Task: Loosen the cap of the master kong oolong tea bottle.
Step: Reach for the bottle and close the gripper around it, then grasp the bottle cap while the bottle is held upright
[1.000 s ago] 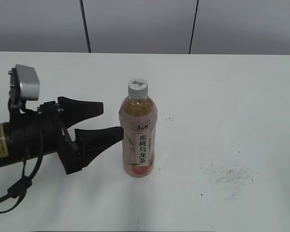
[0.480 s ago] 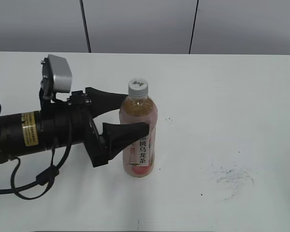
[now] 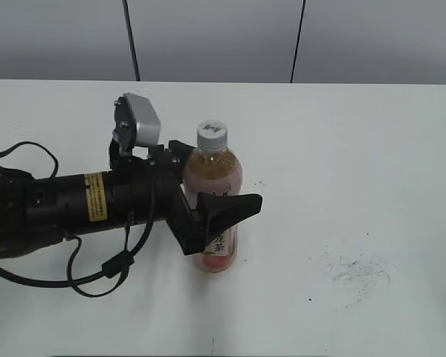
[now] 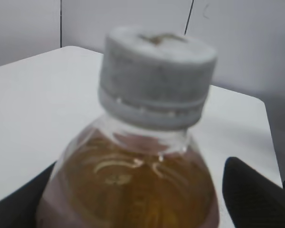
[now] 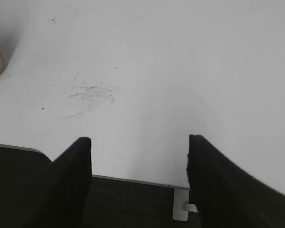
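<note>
The slim clear plastic bottle of amber-pink tea (image 3: 214,208) is standing upright near the middle of the white worktop (image 3: 357,149), its small ribbed white screw cap (image 3: 212,134) on top. The left hand (image 3: 208,190) is straddling the bottle's body with fingers apart, one behind and one in front, probably to steady it for uncapping. The right hand (image 5: 140,156) is waiting spread wide above bare worktop, well away.

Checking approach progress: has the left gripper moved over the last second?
Yes. The left gripper moved rightward, and its fingers now straddle the standing oolong tea bottle.
</note>
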Controlling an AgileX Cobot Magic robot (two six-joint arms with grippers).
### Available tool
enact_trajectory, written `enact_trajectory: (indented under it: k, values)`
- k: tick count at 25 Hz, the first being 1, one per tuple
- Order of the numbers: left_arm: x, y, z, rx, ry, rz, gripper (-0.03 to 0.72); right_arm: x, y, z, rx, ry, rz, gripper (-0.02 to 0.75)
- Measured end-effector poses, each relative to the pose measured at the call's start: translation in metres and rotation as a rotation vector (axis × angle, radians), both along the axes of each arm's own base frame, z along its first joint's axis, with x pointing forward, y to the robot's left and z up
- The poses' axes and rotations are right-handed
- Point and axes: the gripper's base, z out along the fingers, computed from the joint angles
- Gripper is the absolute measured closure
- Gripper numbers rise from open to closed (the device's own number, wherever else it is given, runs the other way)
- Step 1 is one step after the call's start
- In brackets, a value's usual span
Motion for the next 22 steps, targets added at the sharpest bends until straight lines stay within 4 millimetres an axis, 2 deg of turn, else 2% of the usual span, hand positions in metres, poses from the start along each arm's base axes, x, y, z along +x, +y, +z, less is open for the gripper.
enact_trajectory:
  k: [6,11,18,22]
  values:
    - [0.004,-0.007,-0.001,0.034,0.0,0.018,0.129,0.0,0.0,0.0,0.0,-0.001,0.0,0.257]
    - [0.005,-0.006,-0.001,0.04,0.004,0.033,0.24,0.0,0.0,0.0,0.0,-0.001,0.0,0.257]
    - [0.005,-0.006,-0.001,0.038,0.004,0.033,0.24,0.001,0.003,0.002,0.039,-0.006,0.018,0.257]
    - [0.006,-0.006,-0.001,0.035,0.005,0.035,0.24,0.012,0.01,0.011,0.07,0.025,0.072,0.275]
